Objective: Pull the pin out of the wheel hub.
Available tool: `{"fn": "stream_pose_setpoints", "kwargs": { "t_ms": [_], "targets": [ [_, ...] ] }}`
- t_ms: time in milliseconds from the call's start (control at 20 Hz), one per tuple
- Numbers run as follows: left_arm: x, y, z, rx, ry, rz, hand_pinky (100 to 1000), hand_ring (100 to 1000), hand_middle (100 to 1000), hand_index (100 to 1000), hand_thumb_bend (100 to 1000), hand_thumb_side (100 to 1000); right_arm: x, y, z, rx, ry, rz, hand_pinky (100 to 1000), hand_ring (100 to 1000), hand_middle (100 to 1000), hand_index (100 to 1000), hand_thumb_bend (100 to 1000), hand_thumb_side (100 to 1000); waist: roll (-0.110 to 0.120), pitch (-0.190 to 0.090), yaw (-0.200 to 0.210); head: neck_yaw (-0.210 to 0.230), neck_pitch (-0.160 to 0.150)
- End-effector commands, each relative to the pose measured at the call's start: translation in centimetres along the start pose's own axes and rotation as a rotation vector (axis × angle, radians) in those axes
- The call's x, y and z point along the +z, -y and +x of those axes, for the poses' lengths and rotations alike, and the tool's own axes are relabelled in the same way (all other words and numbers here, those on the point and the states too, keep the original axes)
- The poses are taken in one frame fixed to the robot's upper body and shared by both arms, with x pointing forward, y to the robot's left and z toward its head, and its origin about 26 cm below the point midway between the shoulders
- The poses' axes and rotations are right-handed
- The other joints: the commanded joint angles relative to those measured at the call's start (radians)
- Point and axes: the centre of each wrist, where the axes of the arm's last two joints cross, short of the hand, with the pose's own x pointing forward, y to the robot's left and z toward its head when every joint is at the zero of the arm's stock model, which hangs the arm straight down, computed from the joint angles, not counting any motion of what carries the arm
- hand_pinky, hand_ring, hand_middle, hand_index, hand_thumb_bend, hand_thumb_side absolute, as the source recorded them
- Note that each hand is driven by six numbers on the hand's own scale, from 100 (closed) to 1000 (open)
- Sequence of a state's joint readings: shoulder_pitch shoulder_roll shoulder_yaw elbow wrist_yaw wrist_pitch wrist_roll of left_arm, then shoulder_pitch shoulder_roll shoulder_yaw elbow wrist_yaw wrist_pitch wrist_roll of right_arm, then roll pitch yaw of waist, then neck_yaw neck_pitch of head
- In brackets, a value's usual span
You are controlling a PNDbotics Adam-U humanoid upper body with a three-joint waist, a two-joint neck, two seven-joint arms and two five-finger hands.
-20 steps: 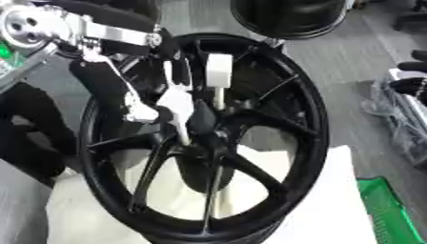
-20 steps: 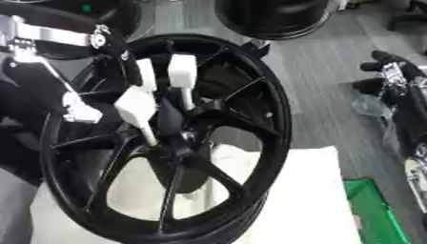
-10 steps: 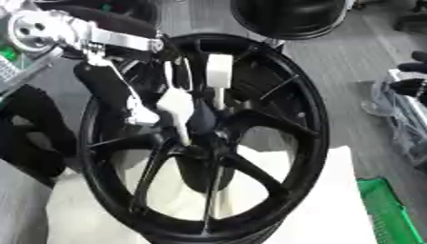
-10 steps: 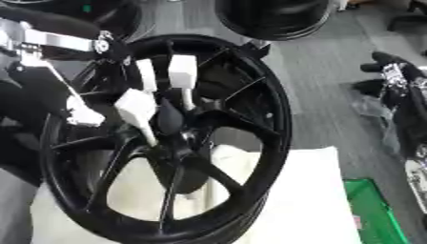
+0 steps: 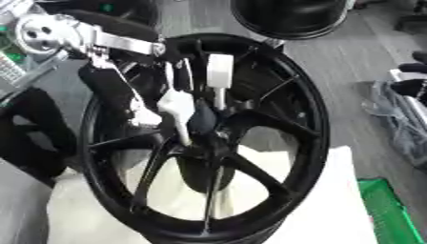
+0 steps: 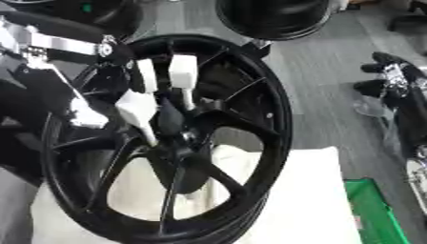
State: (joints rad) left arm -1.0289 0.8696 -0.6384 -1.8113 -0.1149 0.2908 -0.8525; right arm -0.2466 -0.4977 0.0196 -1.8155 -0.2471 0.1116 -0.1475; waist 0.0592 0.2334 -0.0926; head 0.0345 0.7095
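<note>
Reaching in from the far left, the left hand (image 5: 171,107) sits over the back left part of the wheel, with its silver wrist joint (image 5: 40,34) high at the far left so the arm comes down at a slant and leaves the spokes in view. Its white-tipped fingers (image 5: 218,71) are curled down toward the centre boss, where a thin pale stem runs down from a white block beside the dark middle of the hub. That stem is probably the pin (image 5: 218,97), and the fingers seem closed about it, though the pinch itself is hidden behind the hand, so I cannot tell for certain that it is clamped.

The hub is a black spoked wheel, tilted up toward the camera, with its near rim bedded in a white cloth (image 5: 333,205) on the bench, presumably so it does not roll or scratch while the pin is drawn. Coming from above lets the hand pull along the pin's own line, straight away from the boss.

At the near right lies a green crate (image 6: 371,205), well apart from the work. The right hand shows at the right edge of both views.
</note>
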Motion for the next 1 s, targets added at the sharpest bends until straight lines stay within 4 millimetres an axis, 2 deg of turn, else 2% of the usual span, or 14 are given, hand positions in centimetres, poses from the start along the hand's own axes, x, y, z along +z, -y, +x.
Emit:
{"fn": "stream_pose_setpoints", "kwargs": {
  "t_ms": [50,250,1000],
  "targets": [
    [0.48,-0.47,0.01,-0.004,-0.020,0.008,567,613,690,773,309,307,-0.32,0.40,0.70,0.028,0.022,0.005,766,652,734,855,100,776,-0.004,-0.015,-0.001,0.001,-0.004],
    [0.57,-0.47,0.06,-0.009,-0.020,0.017,606,665,720,771,315,300,-0.32,0.39,0.70,0.030,0.021,0.007,766,652,735,855,100,777,-0.004,-0.015,-0.001,0.000,-0.004],
    [0.98,-0.51,0.30,-0.022,-0.022,0.036,641,712,762,774,317,285,-0.30,0.34,0.72,0.034,0.021,0.012,766,653,735,855,100,778,-0.005,-0.013,-0.002,0.000,-0.006]
  ]
}}
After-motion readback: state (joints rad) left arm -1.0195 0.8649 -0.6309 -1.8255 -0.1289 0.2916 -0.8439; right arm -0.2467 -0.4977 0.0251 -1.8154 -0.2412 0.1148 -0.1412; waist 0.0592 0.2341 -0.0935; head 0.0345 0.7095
